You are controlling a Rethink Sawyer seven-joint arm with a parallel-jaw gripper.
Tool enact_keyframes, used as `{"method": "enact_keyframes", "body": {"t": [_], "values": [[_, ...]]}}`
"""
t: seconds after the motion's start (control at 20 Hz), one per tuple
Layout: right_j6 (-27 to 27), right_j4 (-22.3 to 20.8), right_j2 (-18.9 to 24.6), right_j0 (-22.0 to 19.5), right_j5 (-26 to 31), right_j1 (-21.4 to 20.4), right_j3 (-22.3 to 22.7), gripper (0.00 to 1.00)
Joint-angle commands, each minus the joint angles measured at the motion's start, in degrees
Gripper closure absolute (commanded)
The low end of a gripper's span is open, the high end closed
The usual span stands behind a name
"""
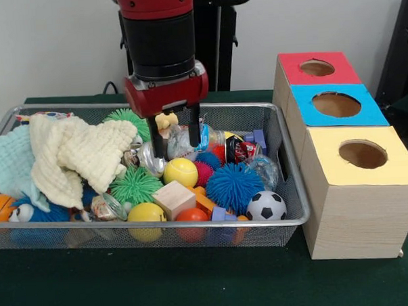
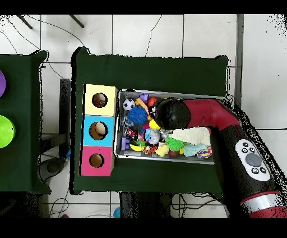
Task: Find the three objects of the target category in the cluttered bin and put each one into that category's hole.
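Observation:
The wire-mesh bin [image 1: 193, 225] is full of toys on the green table; it also shows in the overhead view [image 2: 168, 161]. My gripper [image 1: 175, 142] hangs open over the bin's middle, fingertips above the toys beside a clear wrapped item, holding nothing. One white piece with coloured patches [image 1: 45, 116] peeks out behind the cream cloth at the bin's far left corner; it also shows in the overhead view [image 2: 205, 151]. The other such pieces are hidden. In the overhead view the arm [image 2: 168, 112] covers the gripper.
A wooden box with a red hole [image 1: 317, 67], a blue hole [image 1: 336, 104] and a yellow hole [image 1: 363, 154] stands right of the bin. A cream cloth [image 1: 82, 155] and a mint cloth [image 1: 11, 161] cover the left part. Spiky balls [image 1: 234, 187], a football [image 1: 266, 206] and a wooden block [image 1: 173, 198] fill the front.

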Motion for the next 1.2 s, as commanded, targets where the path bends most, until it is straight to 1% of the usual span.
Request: {"method": "enact_keyframes", "body": {"t": [0.05,0.25,0.4,0.6,0.75,1.0,1.2], "values": [[5.93,1.60,-0.26,0.28,-3.41,3.67,4.73,0.00],[6.65,2.18,-0.64,0.78,-4.07,4.09,5.84,0.00],[7.91,2.63,-0.80,0.69,-6.22,4.60,7.33,0.00],[8.82,4.15,0.09,-0.40,-8.96,5.81,9.46,0.00],[8.79,5.19,0.21,-0.81,-9.42,6.84,10.63,0.00],[7.65,4.53,-1.86,0.17,-8.35,7.26,10.01,0.00],[6.96,4.75,-1.76,0.00,-8.46,7.56,10.01,0.00]]}}
